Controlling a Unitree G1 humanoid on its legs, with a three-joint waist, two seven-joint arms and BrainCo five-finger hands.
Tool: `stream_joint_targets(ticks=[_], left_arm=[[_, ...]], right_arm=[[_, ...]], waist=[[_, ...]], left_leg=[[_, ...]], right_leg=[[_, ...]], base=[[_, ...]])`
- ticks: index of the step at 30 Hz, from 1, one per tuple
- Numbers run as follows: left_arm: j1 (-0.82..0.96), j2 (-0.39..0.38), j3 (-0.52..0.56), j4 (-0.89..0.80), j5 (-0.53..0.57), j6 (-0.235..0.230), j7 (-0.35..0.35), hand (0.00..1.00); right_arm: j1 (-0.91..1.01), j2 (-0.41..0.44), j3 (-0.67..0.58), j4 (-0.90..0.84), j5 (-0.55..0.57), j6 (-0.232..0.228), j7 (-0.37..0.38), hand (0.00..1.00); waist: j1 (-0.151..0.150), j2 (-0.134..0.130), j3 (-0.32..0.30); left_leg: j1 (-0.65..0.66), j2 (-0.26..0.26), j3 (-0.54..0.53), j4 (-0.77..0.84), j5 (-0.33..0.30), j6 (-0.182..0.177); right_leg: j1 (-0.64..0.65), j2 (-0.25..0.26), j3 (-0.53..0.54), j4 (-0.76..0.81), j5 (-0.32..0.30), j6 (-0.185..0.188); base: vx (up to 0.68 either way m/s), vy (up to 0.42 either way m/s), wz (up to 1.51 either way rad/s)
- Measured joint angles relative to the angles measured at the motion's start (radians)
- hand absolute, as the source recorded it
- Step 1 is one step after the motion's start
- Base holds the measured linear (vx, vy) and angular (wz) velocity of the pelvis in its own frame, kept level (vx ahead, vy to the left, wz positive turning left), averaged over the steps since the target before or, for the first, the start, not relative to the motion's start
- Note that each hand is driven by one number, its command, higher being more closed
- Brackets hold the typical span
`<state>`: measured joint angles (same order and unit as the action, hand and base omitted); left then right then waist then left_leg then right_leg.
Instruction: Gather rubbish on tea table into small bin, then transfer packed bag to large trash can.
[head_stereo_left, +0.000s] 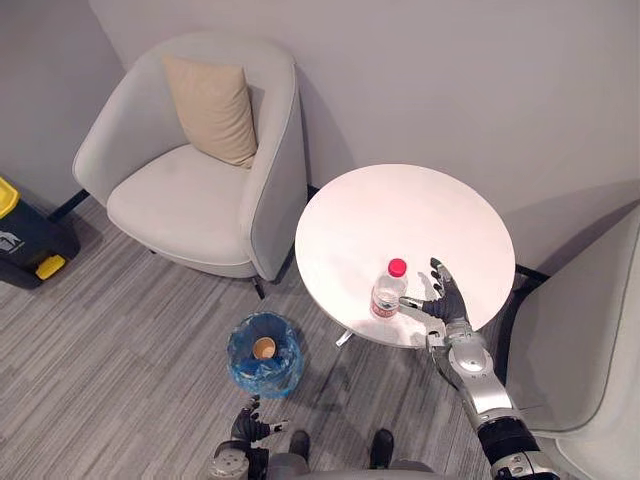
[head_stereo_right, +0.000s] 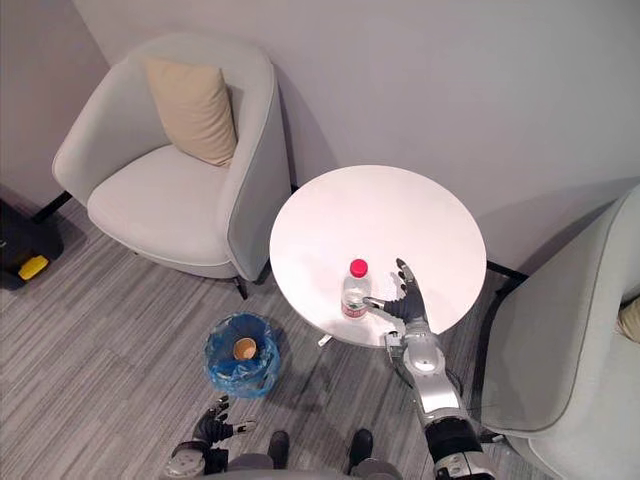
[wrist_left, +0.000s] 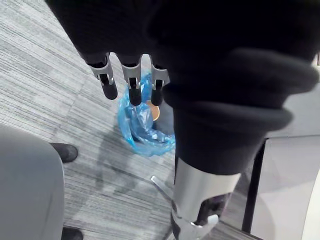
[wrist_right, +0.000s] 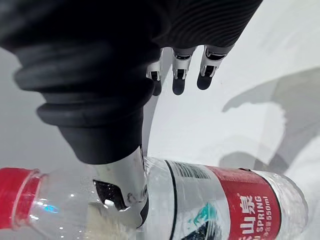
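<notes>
Remaining: bottle (head_stereo_left: 387, 293) on surface (head_stereo_left: 400, 210) w/ right robot hand (head_stereo_left: 448, 302) fingers apart beside it, & bag (head_stereo_left: 290, 372) transfer; cup (head_stereo_left: 264, 348) already in small bin (head_stereo_left: 233, 345).

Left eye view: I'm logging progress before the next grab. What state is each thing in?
bottle: upright on the table, red cap on
small bin: lined with a blue bag, cup inside
right hand: open beside the bottle
left hand: open, low by the small bin

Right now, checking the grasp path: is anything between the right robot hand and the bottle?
Nothing visible. The open right robot hand is beside the upright bottle on the table, thumb at its side.
</notes>
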<state>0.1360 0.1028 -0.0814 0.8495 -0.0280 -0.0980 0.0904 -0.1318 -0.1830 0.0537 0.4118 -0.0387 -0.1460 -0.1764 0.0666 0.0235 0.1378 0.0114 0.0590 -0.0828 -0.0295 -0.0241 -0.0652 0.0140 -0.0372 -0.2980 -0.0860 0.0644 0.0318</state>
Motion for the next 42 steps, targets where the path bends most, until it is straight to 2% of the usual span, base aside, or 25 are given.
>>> stream_joint_targets(ticks=[10, 14, 17, 18, 27, 32, 35, 38, 42], left_arm=[[-0.001, -0.001, 0.000, -0.036, -0.005, -0.008, 0.004, 0.00], [-0.002, -0.006, 0.000, -0.058, -0.012, -0.022, 0.007, 0.00], [-0.005, -0.009, 0.000, -0.060, -0.023, -0.023, 0.016, 0.00], [-0.005, -0.011, 0.000, -0.062, -0.023, -0.023, 0.021, 0.00], [-0.010, -0.013, -0.004, -0.064, -0.041, -0.023, 0.024, 0.00], [-0.019, -0.016, -0.005, -0.064, -0.040, -0.023, 0.024, 0.00], [-0.020, -0.018, -0.004, -0.065, -0.040, -0.023, 0.025, 0.00], [-0.020, -0.018, -0.004, -0.065, -0.040, -0.022, 0.025, 0.00], [-0.019, -0.018, -0.002, -0.064, -0.038, -0.018, 0.024, 0.00]], right_arm=[[-0.126, -0.002, 0.003, 0.082, 0.031, 0.001, -0.021, 0.00], [-0.162, 0.000, 0.013, 0.127, 0.033, 0.003, -0.026, 0.00], [-0.208, 0.004, 0.049, 0.166, 0.034, 0.005, -0.037, 0.00], [-0.220, 0.005, 0.059, 0.166, 0.036, 0.005, -0.037, 1.00], [-0.255, 0.017, 0.127, 0.195, 0.038, 0.006, -0.033, 1.00], [-0.257, 0.015, 0.144, 0.206, 0.038, 0.026, -0.015, 1.00], [-0.254, 0.014, 0.143, 0.198, 0.039, 0.027, -0.016, 1.00], [-0.221, 0.009, 0.138, 0.125, 0.039, 0.027, -0.016, 1.00], [-0.111, 0.000, 0.111, -0.073, 0.037, 0.022, -0.014, 1.00]], waist=[[0.006, 0.014, 0.050], [0.031, 0.017, 0.071], [0.032, 0.021, 0.082], [0.032, 0.023, 0.088], [0.036, 0.025, 0.102], [0.056, 0.025, 0.102], [0.056, 0.025, 0.102], [0.056, 0.024, 0.101], [0.052, 0.022, 0.100]], left_leg=[[-0.040, -0.007, -0.026, 0.012, 0.015, -0.002], [-0.051, -0.008, -0.027, 0.015, 0.020, 0.000], [-0.066, -0.009, -0.031, 0.015, 0.028, -0.002], [-0.070, -0.010, -0.035, 0.015, 0.031, -0.003], [-0.073, -0.009, -0.056, 0.010, 0.038, -0.005], [-0.074, -0.010, -0.057, 0.010, 0.040, -0.007], [-0.076, -0.011, -0.062, 0.010, 0.045, -0.008], [-0.073, -0.011, -0.064, 0.010, 0.047, -0.009], [-0.058, -0.009, -0.060, 0.008, 0.047, -0.009]], right_leg=[[-0.039, -0.013, -0.029, 0.038, -0.013, 0.000], [-0.057, -0.018, -0.029, 0.065, -0.019, -0.001], [-0.079, -0.022, -0.031, 0.082, -0.020, -0.002], [-0.085, -0.023, -0.033, 0.087, -0.022, -0.004], [-0.087, -0.026, -0.055, 0.106, -0.036, -0.006], [-0.087, -0.026, -0.058, 0.104, -0.036, -0.006], [-0.084, -0.028, -0.064, 0.104, -0.036, -0.006], [-0.081, -0.029, -0.065, 0.105, -0.036, -0.006], [-0.069, -0.029, -0.060, 0.105, -0.036, -0.006]], base=[[-0.02, 0.011, 0.08], [-0.06, 0.012, 0.02], [-0.06, 0.007, 0.04], [-0.07, 0.004, 0.05], [-0.01, 0.000, 0.08], [0.00, 0.002, 0.01], [-0.01, 0.012, 0.06], [-0.01, 0.005, 0.02], [-0.01, 0.008, -0.02]])
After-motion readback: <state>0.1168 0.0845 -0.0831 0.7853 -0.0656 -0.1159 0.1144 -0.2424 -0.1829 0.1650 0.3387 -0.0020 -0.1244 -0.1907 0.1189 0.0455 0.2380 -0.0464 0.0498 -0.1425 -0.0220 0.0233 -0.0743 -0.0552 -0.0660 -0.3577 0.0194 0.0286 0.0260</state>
